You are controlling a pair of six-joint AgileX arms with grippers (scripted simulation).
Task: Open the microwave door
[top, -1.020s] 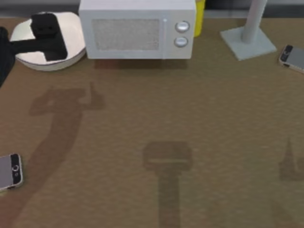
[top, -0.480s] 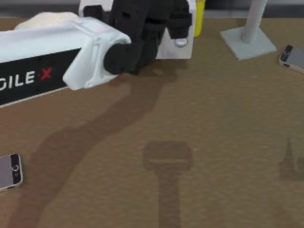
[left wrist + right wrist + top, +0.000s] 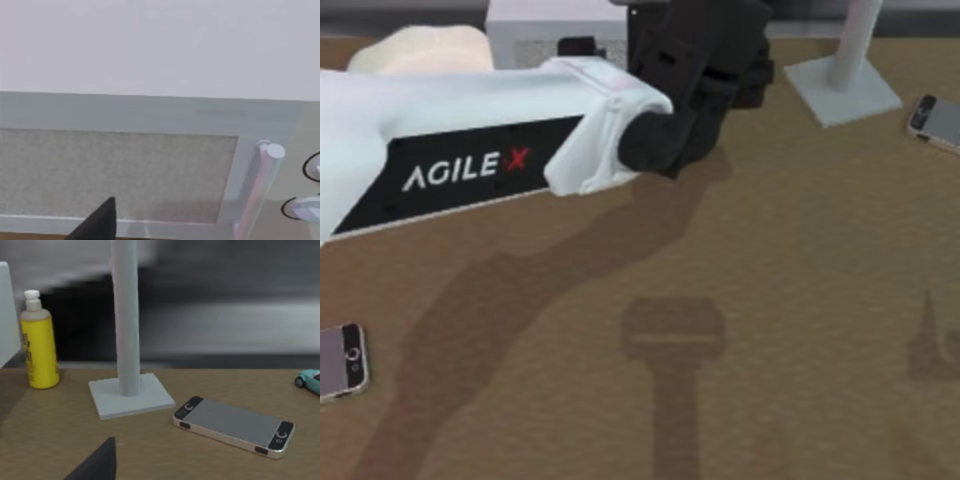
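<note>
The left gripper (image 3: 705,60) hangs over the microwave (image 3: 535,25), facing the microwave door (image 3: 120,170). Its upright handle (image 3: 257,192) lies off to the knob side. I can't tell whether its jaws are parted; the right arm seems parked out of sight.

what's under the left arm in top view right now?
The left arm covers most of the microwave; only its top left part shows. The left wrist view shows the microwave door shut, handle beside it. The knobs are hidden from above. Cream bowl peeks out behind.

Bowl (image 3: 420,48) back left; 2 phones (image 3: 340,362) (image 3: 935,122); stand (image 3: 842,85); yellow bottle (image 3: 39,342).
</note>
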